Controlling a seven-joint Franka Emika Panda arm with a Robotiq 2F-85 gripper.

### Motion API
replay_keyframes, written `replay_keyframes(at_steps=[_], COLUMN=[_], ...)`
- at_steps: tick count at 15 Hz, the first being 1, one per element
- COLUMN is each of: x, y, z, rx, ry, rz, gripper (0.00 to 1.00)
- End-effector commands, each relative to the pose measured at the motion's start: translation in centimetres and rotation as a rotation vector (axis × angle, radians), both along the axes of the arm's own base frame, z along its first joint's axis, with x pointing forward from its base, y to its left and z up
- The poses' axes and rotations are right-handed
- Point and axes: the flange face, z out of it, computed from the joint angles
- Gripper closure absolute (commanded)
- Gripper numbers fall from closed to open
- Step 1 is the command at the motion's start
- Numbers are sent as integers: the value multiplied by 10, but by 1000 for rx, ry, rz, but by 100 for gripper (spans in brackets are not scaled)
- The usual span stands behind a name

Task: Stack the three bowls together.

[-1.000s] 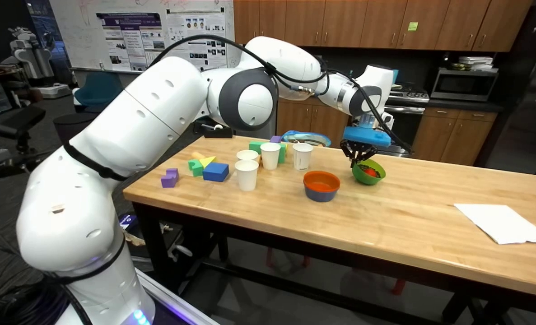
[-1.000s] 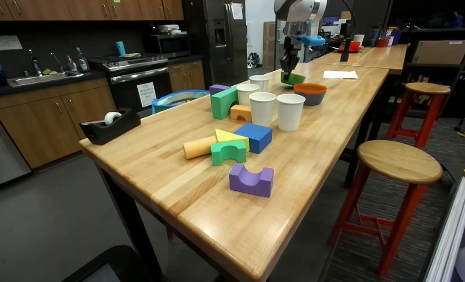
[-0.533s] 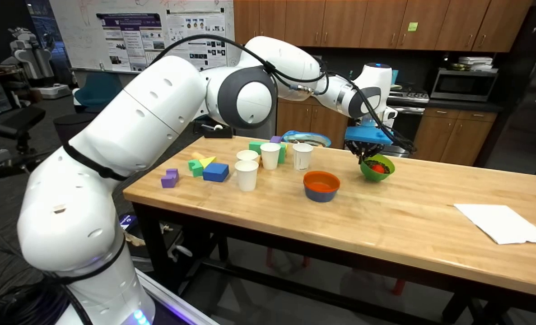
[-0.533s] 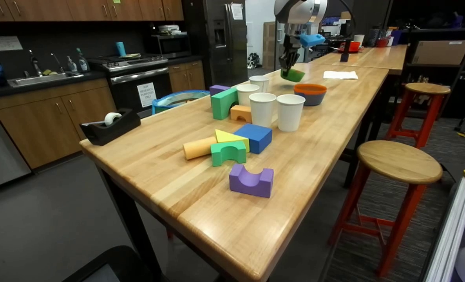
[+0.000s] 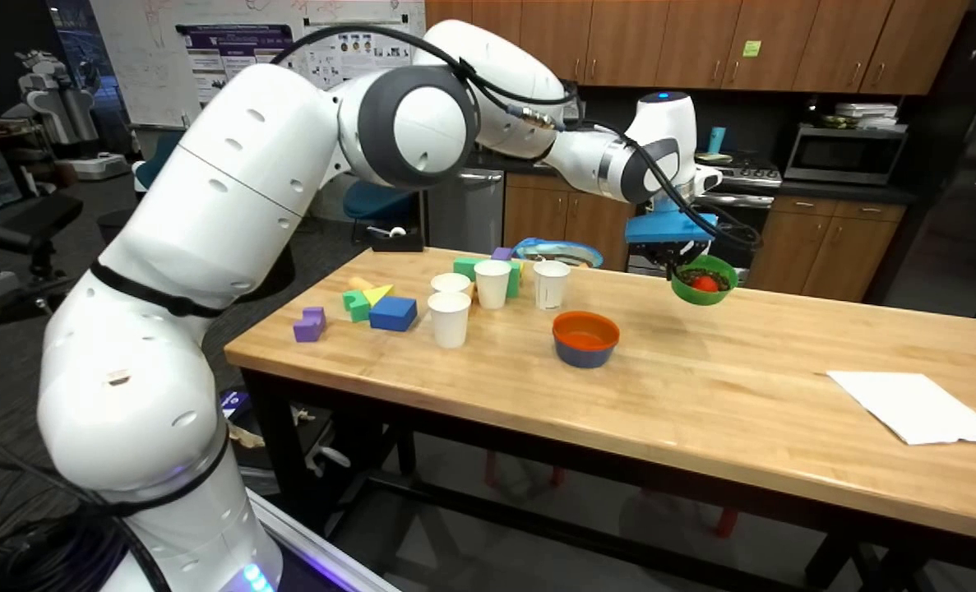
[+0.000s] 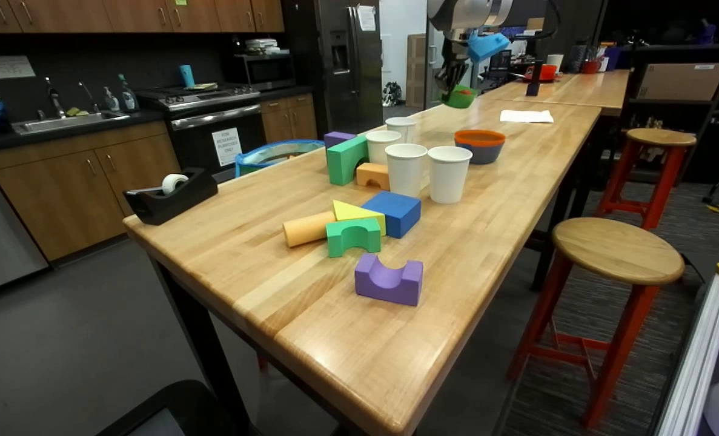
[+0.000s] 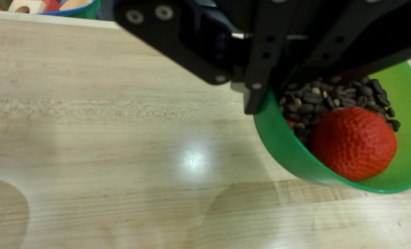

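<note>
Claw (image 7: 267, 95) holds the green bowl (image 7: 288, 148) aloft by its rim, bare tabletop (image 5: 650, 349) toward the orange bowl (image 5: 586, 330).

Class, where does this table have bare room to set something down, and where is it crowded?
Bare tabletop lies between the orange bowl, nested in the blue bowl, and the white sheet; also between the tape dispenser and orange cylinder. Crowded: the white cups and blocks.

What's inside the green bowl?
In the wrist view, the green bowl holds mostly dark beans and what looks like a red strawberry. The hand blocks part of the interior; whatever lies beneath the beans is hidden.
</note>
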Motion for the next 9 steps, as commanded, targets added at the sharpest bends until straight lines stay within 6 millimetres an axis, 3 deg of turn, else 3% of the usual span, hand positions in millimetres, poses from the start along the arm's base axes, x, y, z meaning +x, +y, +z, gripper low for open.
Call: replay_keyframes(at_steps=[1,9], x=[-35,-87], y=[20,58], z=[24,29], rx=[-54,-137], ry=[-24,-25], rz=[-21,-27], gripper=[99,99])
